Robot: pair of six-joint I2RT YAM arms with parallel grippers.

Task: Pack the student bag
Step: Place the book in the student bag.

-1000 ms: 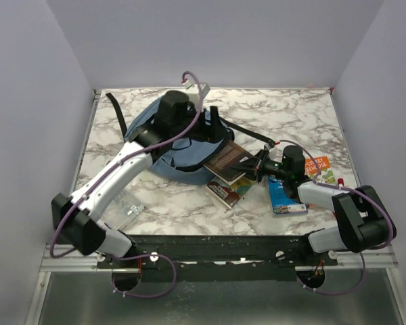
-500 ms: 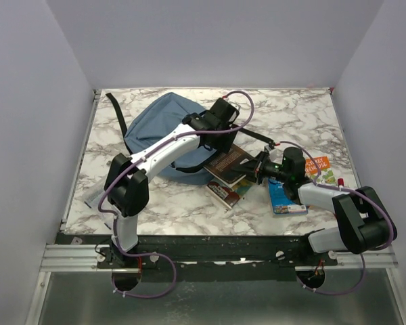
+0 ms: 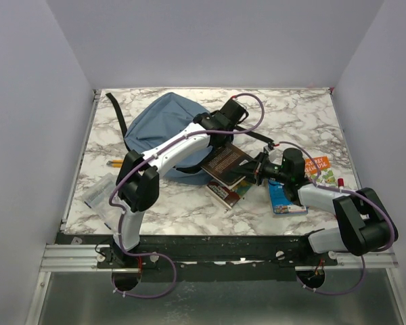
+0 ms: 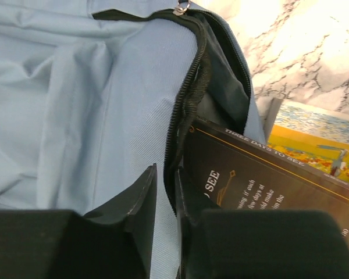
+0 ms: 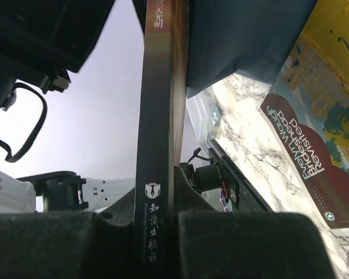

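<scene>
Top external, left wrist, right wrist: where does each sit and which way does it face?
Top external: above and behind the robot, looking down on the marble table; shows left arm, right arm, left gripper, right gripper.
Left wrist: on the left arm, facing the open zip mouth of the soft dusty-blue fabric backpack; own fingers show.
Right wrist: on the right arm, looking along the spine of the dark brown rectangular book it clamps; own fingers show.
Shared: both wrist views show that book.

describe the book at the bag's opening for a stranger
Start at the blue student bag on the marble table. At its open zip is a dark brown book with gold lettering, the only one clamped in the right gripper.
</scene>
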